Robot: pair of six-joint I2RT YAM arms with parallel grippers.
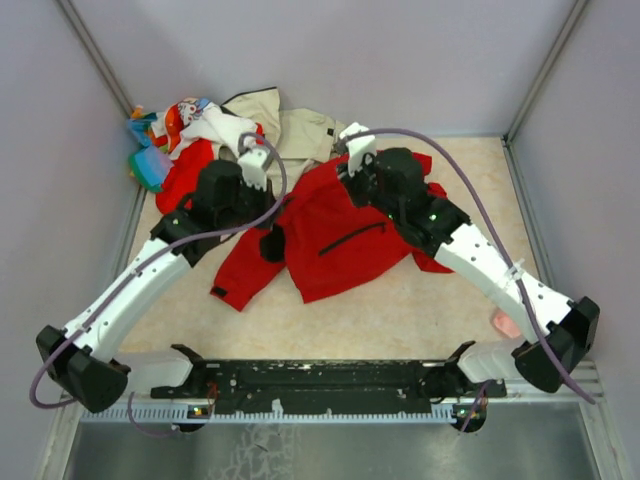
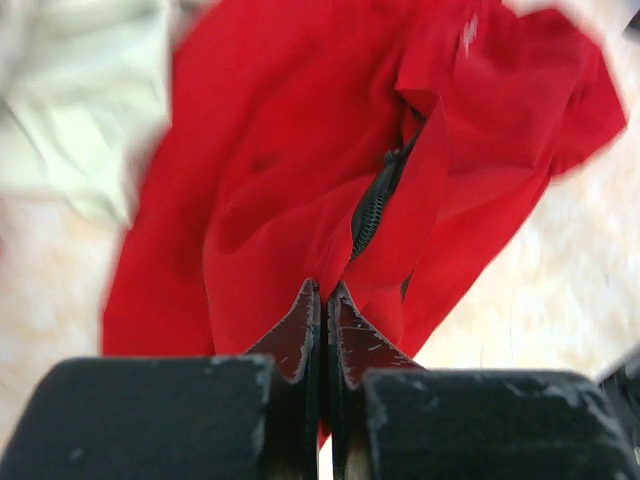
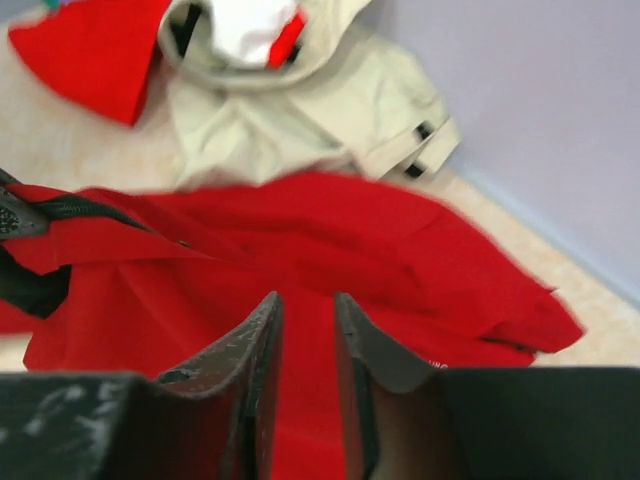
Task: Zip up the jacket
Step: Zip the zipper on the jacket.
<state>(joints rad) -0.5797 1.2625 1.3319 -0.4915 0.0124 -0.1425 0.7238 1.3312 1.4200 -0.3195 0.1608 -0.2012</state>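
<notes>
The bright red jacket (image 1: 335, 250) lies crumpled in the middle of the table, with a slanted black pocket zip (image 1: 352, 238) showing. In the left wrist view its black front zipper (image 2: 372, 212) runs away from the jaws between two red folds. My left gripper (image 2: 327, 290) is shut, with red fabric pinched at its tips near the zipper's lower end; from above it sits at the jacket's left side (image 1: 268, 238). My right gripper (image 3: 308, 300) hovers over the jacket's upper part (image 1: 350, 180), jaws a little apart with nothing between them, only red cloth below.
A beige jacket (image 1: 290, 125) lies behind the red one, also seen from the right wrist (image 3: 300, 120). A pile of mixed clothes (image 1: 175, 140) with a smaller red garment (image 1: 185, 170) fills the back left corner. Walls close in the sides and back. A small pink item (image 1: 505, 322) lies near the right arm.
</notes>
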